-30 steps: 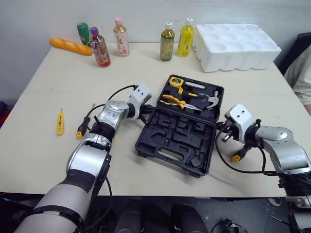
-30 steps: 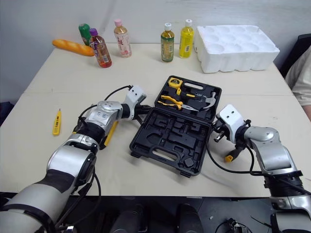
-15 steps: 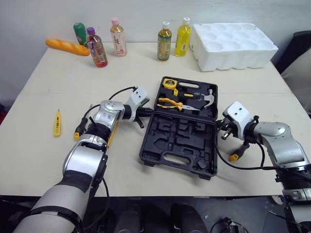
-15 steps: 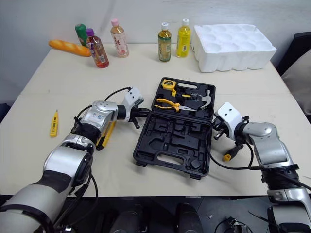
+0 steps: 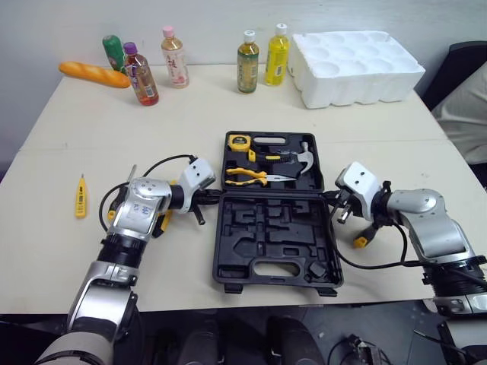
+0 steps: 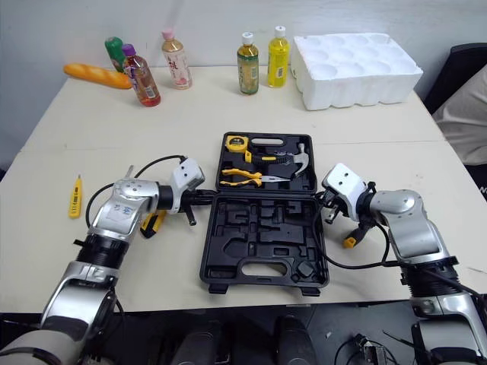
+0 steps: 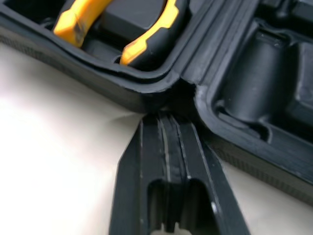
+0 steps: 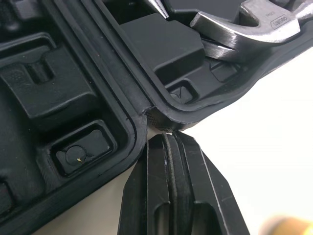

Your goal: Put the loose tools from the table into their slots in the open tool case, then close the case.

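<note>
Plastic case (image 5: 275, 228) flat open mid-table, with pliers (image 5: 245, 176), hammer (image 5: 300, 160) and tape (image 5: 240, 141) slotted in the far half. Left gripper (image 7: 168, 128) pressed shut on nothing, tips right at the hinge corner. Right gripper (image 8: 168, 142) likewise, closed and empty at the opposite hinge corner. Loose on the table (image 5: 190, 106): yellow tester (image 5: 80, 196) far left, screwdriver (image 5: 162, 222) under the left arm, orange handle (image 5: 361, 242) beside the right.

Head pair: mounted high, facing forward and down over the table (image 5: 46, 243). Both eyes share one spread, with the tool case (image 5: 274, 243) centred and the foam tray (image 5: 358, 67) at 1 o'clock.

Left wrist camera: very close, sighting along the left gripper (image 7: 166, 120) at the case's 9 o'clock edge.

Right wrist camera: equally close, along the right gripper (image 8: 168, 139) at the 3 o'clock edge.

All four views share the case.
</note>
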`<state>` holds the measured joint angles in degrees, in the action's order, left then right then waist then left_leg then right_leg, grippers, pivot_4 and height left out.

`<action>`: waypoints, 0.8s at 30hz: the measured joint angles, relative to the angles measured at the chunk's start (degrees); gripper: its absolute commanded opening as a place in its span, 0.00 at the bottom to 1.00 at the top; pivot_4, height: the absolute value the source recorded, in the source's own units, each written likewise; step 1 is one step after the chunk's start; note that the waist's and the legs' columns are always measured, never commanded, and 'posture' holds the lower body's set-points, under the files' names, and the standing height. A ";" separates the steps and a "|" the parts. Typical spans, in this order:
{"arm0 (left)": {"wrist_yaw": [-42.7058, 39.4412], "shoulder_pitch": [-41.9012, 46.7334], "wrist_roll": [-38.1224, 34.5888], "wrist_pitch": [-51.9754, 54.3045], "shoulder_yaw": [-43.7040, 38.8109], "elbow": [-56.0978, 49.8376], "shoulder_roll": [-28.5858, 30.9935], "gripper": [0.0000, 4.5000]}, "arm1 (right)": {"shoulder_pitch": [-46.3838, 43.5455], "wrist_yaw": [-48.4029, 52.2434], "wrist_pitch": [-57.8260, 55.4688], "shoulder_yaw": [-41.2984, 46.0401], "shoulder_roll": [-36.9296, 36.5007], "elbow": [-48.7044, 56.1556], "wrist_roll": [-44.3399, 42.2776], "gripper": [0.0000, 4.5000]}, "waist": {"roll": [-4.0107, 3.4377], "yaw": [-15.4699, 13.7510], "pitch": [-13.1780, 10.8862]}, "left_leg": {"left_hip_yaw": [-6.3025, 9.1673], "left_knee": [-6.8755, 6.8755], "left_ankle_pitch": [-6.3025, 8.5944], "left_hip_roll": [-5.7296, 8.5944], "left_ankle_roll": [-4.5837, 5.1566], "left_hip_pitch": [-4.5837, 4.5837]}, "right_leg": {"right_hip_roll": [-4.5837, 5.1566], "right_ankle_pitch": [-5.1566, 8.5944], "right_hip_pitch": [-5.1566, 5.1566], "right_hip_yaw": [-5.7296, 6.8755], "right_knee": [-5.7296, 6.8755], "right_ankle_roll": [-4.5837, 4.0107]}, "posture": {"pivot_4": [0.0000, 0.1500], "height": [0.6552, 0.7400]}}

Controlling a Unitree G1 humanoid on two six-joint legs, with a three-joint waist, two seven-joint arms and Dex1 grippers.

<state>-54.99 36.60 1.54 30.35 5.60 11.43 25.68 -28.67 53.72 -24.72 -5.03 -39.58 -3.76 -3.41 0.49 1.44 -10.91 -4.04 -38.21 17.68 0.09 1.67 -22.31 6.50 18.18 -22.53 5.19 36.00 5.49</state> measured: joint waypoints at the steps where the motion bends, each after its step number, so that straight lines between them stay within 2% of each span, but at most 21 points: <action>1: 0.68 -1.25 -0.01 1.67 -0.33 -2.29 0.19 0.00 | 0.11 0.01 -0.11 -0.29 0.00 0.56 0.09 0.02 | 0.00 0.05 0.00 | 0.01 0.00 0.00 -0.01 0.00 0.00 | 0.00 0.00 0.00 -0.02 -0.01 0.00 | 1.00 0.98; 6: 3.32 -3.97 -0.40 5.71 -1.27 -7.27 0.32 0.00 | 0.37 -0.08 -0.38 -1.07 -0.92 2.54 1.84 0.02 | 0.00 0.03 0.00 | 0.03 -0.02 0.00 -0.01 -0.01 0.02 | 0.02 0.00 0.03 -0.10 -0.01 0.00 | 1.00 0.98; 10: 4.80 -8.53 -4.50 6.69 -5.09 -11.19 0.37 0.00 | 1.95 0.43 -1.65 -0.14 -2.99 6.01 0.78 0.02 | 0.00 0.00 0.00 | 0.05 0.04 0.00 -0.01 -0.01 -0.03 | 0.04 0.00 -0.04 -0.37 -0.04 0.00 | 1.00 0.98; 11: 4.47 -11.14 -7.29 7.60 -7.55 -13.44 0.73 0.14 | 3.55 1.51 -2.01 1.98 -4.73 7.75 -0.96 0.00 | 0.00 -0.17 0.00 | 0.10 0.04 0.00 -0.01 -0.01 -0.05 | 0.05 0.00 -0.03 -0.38 -0.05 0.00 | 1.00 0.98; 13: 2.56 -16.84 -14.00 10.78 -14.78 -18.69 2.90 0.29 | 7.37 4.18 -3.94 7.84 -8.81 10.08 -5.08 0.00 | 0.01 -0.35 -0.01 | 0.14 0.03 0.01 -0.01 0.00 -0.08 | 0.08 0.00 0.01 -0.40 -0.12 0.00 | 1.00 0.98; 16: 0.17 -24.40 -21.81 14.36 -25.80 -25.08 7.68 0.58 | 11.67 7.08 -6.31 16.00 -13.62 10.69 -9.55 0.20 | 0.02 -0.49 -0.02 | 0.16 0.00 0.01 -0.01 0.00 0.12 | 0.13 0.00 0.22 -0.42 -0.14 0.00 | 1.00 0.98; 20: -2.47 -37.26 -29.89 17.72 -38.16 -30.10 11.67 0.97 | 19.00 12.05 -8.08 25.03 -17.84 10.11 -14.95 0.63 | 0.02 -1.05 -0.02 | 0.21 0.06 0.06 -0.02 0.01 0.32 | 0.18 0.01 0.38 -0.49 -0.39 -0.02 | 1.00 0.98; 21: -2.88 -41.85 -30.77 17.66 -42.83 -30.23 12.51 1.00 | 21.93 13.94 -8.35 28.28 -19.00 9.24 -16.32 0.74 | 0.02 -1.20 -0.02 | 0.21 0.08 0.12 -0.03 0.01 0.34 | 0.18 0.02 0.38 -0.50 -0.42 -0.04 | 1.00 0.98; 23: -2.78 -48.31 -30.84 16.92 -50.59 -28.04 13.94 1.00 | 26.20 16.19 -8.70 33.68 -21.01 5.83 -17.35 0.98 | 0.02 -1.30 -0.02 | 0.20 0.10 0.20 -0.02 0.07 0.35 | 0.22 0.04 0.38 -0.52 -0.45 -0.08 | 1.00 0.98; 24: -2.61 -49.75 -30.80 16.37 -53.22 -26.93 14.27 1.00 | 27.19 16.58 -8.87 35.47 -21.39 4.61 -17.40 0.98 | 0.02 -1.38 -0.02 | 0.20 0.10 0.24 -0.02 0.09 0.35 | 0.23 0.04 0.39 -0.52 -0.47 -0.09 | 1.00 0.98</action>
<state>-57.60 -13.15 -29.26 46.72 -47.62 -15.51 39.95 -1.48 70.31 -33.59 30.44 -60.97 0.84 -20.81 0.51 0.06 -10.92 -3.84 -38.11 17.92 0.07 1.76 -21.96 6.73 18.22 -22.14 4.67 35.53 5.40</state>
